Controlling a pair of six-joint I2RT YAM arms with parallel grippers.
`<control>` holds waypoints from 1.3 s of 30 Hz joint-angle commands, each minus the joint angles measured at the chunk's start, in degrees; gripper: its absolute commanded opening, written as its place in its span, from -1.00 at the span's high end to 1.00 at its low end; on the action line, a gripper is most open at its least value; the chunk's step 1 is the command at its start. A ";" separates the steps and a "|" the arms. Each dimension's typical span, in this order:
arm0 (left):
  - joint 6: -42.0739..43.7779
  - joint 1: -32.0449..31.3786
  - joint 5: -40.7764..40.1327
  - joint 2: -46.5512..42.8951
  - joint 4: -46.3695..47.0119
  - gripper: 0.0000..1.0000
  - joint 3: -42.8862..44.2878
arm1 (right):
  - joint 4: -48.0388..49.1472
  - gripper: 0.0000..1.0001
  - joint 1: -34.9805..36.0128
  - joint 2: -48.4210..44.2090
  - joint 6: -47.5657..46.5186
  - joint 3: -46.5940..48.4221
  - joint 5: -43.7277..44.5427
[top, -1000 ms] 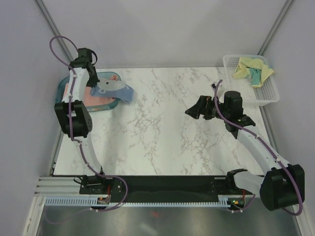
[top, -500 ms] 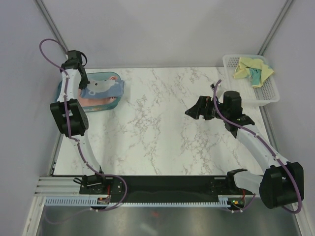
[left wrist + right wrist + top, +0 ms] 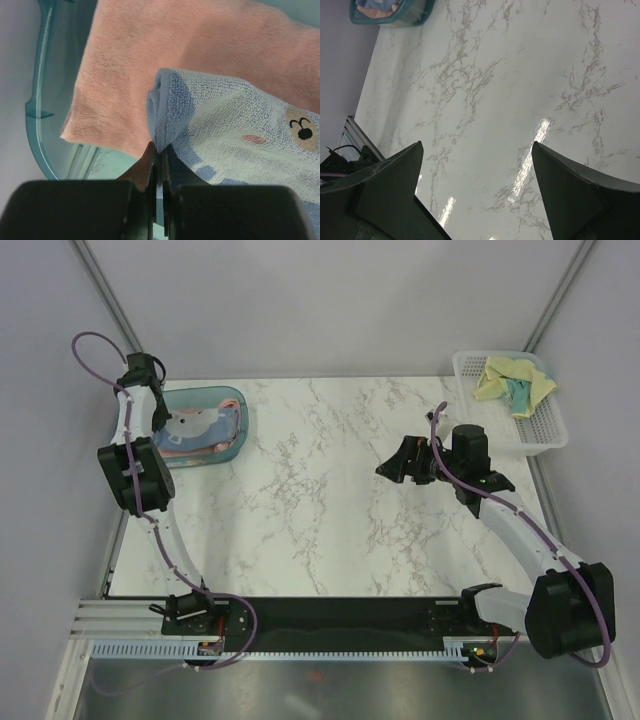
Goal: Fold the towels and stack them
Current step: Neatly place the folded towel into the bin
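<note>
The light blue towel [image 3: 205, 427] lies folded on the salmon-pink towel [image 3: 222, 447] inside the teal tray [image 3: 238, 400] at the far left. My left gripper [image 3: 160, 420] is shut on the blue towel's corner [image 3: 167, 107]; in the left wrist view the pink towel [image 3: 165, 45] spreads beneath it. The pale yellow towel with a teal panel [image 3: 512, 380] lies crumpled in the white mesh basket [image 3: 545, 430] at the far right. My right gripper [image 3: 392, 466] is open and empty, hovering over bare table right of centre [image 3: 477, 150].
The marble tabletop [image 3: 330, 500] spans between the tray and the basket. Grey walls stand close behind and beside the table. The teal tray also shows far off in the right wrist view [image 3: 390, 12].
My left gripper has pulled the blue towel leftward, fully onto the pink towel within the tray. The right arm has stayed put.
</note>
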 commanded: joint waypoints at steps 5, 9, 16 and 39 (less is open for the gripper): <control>1.44 3.08 -0.65 4.61 2.85 0.95 4.04 | 0.31 -0.96 -0.15 0.94 -1.42 2.93 -0.87; 1.61 3.08 -0.21 7.52 2.94 0.81 7.11 | 0.04 -0.95 -0.32 1.38 -1.60 3.11 -0.78; -0.49 2.64 1.46 4.10 2.94 -0.35 7.20 | 0.13 -0.96 -0.41 2.17 -1.68 3.46 -0.51; -8.23 -2.98 28.51 -2.76 7.69 -0.45 -5.89 | -0.75 -0.95 -0.41 -1.52 -2.39 2.67 0.28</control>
